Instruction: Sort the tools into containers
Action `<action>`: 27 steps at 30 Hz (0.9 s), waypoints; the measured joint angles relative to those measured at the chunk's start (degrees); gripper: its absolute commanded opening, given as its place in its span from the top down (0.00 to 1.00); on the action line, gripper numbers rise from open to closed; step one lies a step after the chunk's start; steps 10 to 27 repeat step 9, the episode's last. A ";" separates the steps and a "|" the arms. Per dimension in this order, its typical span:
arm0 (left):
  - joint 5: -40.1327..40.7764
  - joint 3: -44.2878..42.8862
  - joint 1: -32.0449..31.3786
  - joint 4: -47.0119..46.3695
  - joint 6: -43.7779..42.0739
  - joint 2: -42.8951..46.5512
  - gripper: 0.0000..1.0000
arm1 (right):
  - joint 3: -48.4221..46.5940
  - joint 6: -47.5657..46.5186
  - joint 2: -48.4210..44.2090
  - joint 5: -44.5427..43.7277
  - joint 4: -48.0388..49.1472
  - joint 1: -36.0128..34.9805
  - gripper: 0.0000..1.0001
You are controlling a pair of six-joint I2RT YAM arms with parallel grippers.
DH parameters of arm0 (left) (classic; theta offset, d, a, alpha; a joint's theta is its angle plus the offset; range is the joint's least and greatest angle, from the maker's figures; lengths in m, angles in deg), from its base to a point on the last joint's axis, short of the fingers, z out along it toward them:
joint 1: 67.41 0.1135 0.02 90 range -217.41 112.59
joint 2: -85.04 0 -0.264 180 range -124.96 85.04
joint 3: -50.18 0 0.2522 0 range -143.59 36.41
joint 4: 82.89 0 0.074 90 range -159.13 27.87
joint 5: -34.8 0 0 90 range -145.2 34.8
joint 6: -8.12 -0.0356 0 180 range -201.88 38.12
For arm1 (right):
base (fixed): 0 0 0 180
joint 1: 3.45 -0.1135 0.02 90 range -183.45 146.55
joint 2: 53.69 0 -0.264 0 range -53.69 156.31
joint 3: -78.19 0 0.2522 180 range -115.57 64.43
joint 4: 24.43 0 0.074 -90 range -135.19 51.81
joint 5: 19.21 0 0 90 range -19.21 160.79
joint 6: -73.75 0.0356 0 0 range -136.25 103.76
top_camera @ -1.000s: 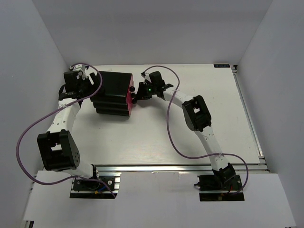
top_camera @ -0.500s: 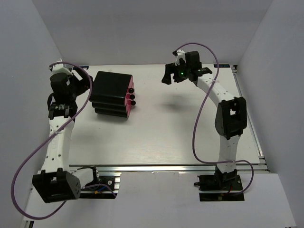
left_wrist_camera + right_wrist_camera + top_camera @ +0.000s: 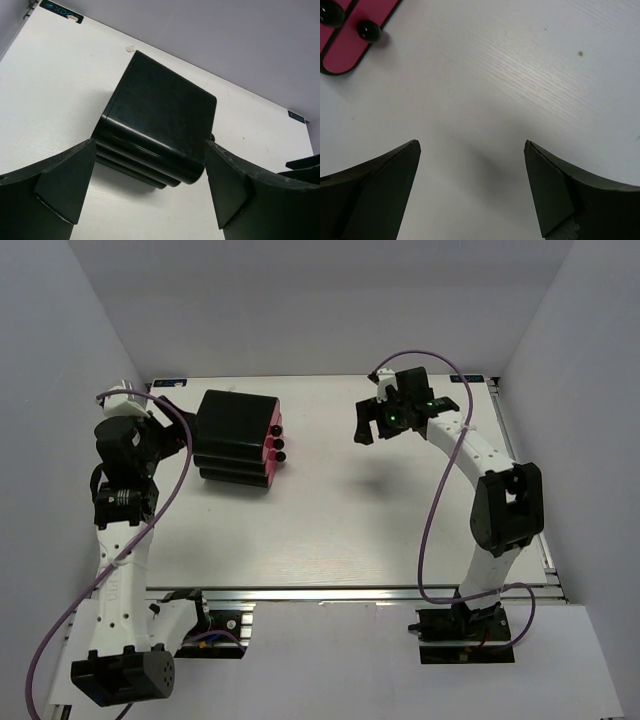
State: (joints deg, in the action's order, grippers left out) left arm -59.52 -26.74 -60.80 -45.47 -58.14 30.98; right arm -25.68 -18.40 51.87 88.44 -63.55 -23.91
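Observation:
The containers are three stacked pink drawers (image 3: 270, 443) with round black knobs (image 3: 370, 31), shut in a black cabinet (image 3: 236, 436) at the back left of the table. No tools show in any view. My left gripper (image 3: 168, 428) hovers open just left of the cabinet. In the left wrist view the cabinet's dark back (image 3: 160, 125) lies beyond its spread fingers (image 3: 65, 185), apart from them. My right gripper (image 3: 368, 425) hangs open above bare table well to the right of the drawers, nothing between its fingertips (image 3: 471, 142).
White walls close in the table (image 3: 330, 530) on the left, back and right. An aluminium rail (image 3: 380, 592) runs along the near edge by the arm bases. Purple cables (image 3: 430, 520) loop beside both arms.
Both grippers have drawn away from the cabinet: the right one left the drawer knobs, opened and moved right; the left one backed off to the left and opened wider.

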 measured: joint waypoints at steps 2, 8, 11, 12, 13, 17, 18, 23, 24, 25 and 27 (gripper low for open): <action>-1.77 0.39 0.02 0.42 -0.28 1.03 0.02 | 2.25 0.02 -2.19 -1.40 -0.26 -0.02 0.11; -13.03 6.19 0.00 -1.68 1.27 6.56 0.02 | 5.40 1.99 -10.05 -9.22 -1.51 -0.02 0.11; -14.27 7.96 -0.02 -2.29 2.08 7.72 0.02 | 5.86 2.05 -11.28 -10.12 -1.46 0.02 0.11; -14.27 7.96 -0.02 -2.29 2.08 7.72 0.02 | 5.86 2.05 -11.28 -10.12 -1.46 0.02 0.11; -14.27 7.96 -0.02 -2.29 2.08 7.72 0.02 | 5.86 2.05 -11.28 -10.12 -1.46 0.02 0.11; -14.27 7.96 -0.02 -2.29 2.08 7.72 0.02 | 5.86 2.05 -11.28 -10.12 -1.46 0.02 0.11; -14.27 7.96 -0.02 -2.29 2.08 7.72 0.02 | 5.86 2.05 -11.28 -10.12 -1.46 0.02 0.11; -14.27 7.96 -0.02 -2.29 2.08 7.72 0.02 | 5.86 2.05 -11.28 -10.12 -1.46 0.02 0.11; -14.27 7.96 -0.02 -2.29 2.08 7.72 0.02 | 5.86 2.05 -11.28 -10.12 -1.46 0.02 0.11; -14.27 7.96 -0.02 -2.29 2.08 7.72 0.02 | 5.86 2.05 -11.28 -10.12 -1.46 0.02 0.11; -14.27 7.96 -0.02 -2.29 2.08 7.72 0.02 | 5.86 2.05 -11.28 -10.12 -1.46 0.02 0.11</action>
